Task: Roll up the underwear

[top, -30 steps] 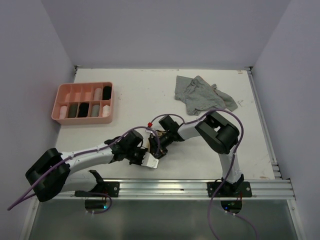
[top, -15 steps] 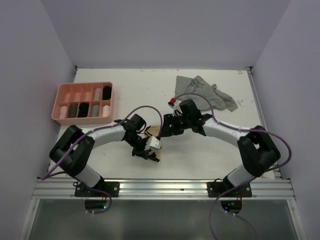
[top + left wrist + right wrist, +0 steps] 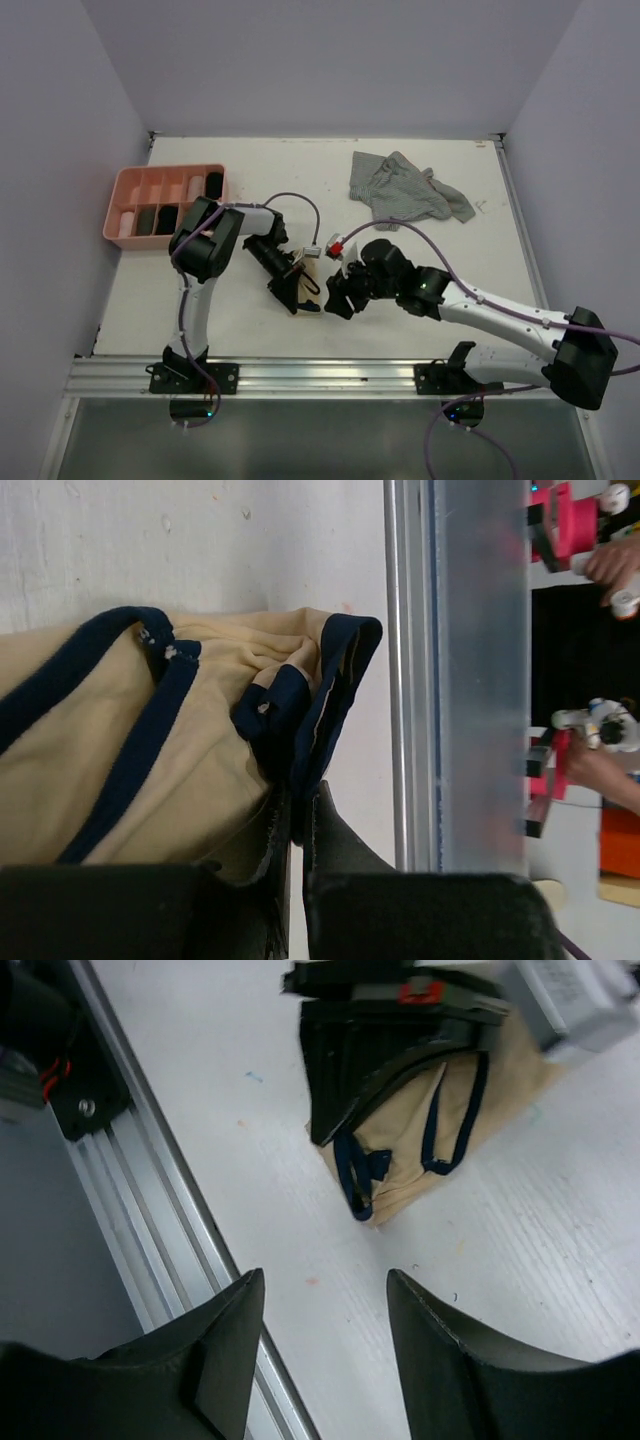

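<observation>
Two arms meet low over the white table (image 3: 520, 270), to the right of the pink tray (image 3: 165, 172) and nearer the bases than it. The left arm climbs from its base, folds at an elbow just beside the tray's right end, then runs down and rightward. The left gripper (image 3: 297, 810) is pinched tight on the beige underwear (image 3: 150, 760), its dark fingers (image 3: 340, 860) closed on a bunched fold of the navy trim. The right arm lies stretched out long from the far right, reaching back toward the tray. The right gripper (image 3: 320, 1290) hangs just beside the garment on the side away from the tray, its jaws parted with only bare table between them, touching nothing.

The beige piece lies flat and creased, navy bands curving across it, one corner gathered into the pinch. A grey striped underwear (image 3: 400, 190) lies crumpled well to the right of the tray, about level with it and apart from both arms. Several tray compartments hold small rolled pieces, pale and dark.

An aluminium rail (image 3: 330, 375) edges the table below the tray, and plain pale lilac walls (image 3: 330, 70) close it in on three sides
</observation>
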Controlling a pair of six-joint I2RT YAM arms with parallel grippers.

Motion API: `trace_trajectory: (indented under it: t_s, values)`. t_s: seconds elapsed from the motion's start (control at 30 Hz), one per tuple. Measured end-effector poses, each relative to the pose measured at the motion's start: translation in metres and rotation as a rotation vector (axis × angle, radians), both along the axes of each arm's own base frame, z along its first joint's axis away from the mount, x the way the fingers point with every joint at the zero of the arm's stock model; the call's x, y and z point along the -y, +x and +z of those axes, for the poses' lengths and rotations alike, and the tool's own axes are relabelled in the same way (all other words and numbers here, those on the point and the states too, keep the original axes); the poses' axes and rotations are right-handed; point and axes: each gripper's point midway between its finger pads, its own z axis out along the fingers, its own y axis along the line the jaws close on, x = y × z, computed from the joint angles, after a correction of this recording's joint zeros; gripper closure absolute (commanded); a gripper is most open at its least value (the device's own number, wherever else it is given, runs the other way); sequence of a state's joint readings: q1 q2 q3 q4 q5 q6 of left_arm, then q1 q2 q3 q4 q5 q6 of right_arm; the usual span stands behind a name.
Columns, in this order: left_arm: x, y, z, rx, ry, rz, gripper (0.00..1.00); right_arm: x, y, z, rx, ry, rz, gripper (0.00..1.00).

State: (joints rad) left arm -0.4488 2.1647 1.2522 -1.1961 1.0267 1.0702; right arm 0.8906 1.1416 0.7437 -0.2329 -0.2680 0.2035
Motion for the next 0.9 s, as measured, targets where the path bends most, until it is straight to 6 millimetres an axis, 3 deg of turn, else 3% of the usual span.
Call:
trace_trajectory:
  t_s: [0.1, 0.2, 0.37, 0.5, 0.6, 0.9]
  values:
    - [-0.002, 0.0, 0.0, -0.1, 0.018, 0.018, 1.0, -0.011, -0.019, -0.008, 0.09, -0.057, 0.121, 0.42]
    - [-0.003, -0.003, 0.0, -0.165, 0.044, 0.015, 1.0, -0.025, -0.029, -0.03, 0.176, -0.159, 0.243, 0.42]
    - [-0.006, -0.006, 0.0, -0.205, 0.065, 0.005, 0.97, -0.041, -0.036, -0.073, 0.308, -0.314, 0.421, 0.42]
    - [-0.008, -0.006, 0.0, -0.205, 0.069, -0.008, 0.95, -0.051, -0.035, -0.093, 0.405, -0.374, 0.509, 0.43]
    - [-0.009, -0.006, 0.0, -0.204, 0.07, -0.015, 0.95, -0.058, -0.029, -0.098, 0.47, -0.391, 0.528, 0.43]
    - [-0.01, -0.005, 0.0, -0.208, 0.083, -0.025, 0.93, -0.077, -0.012, -0.085, 0.605, -0.354, 0.515, 0.46]
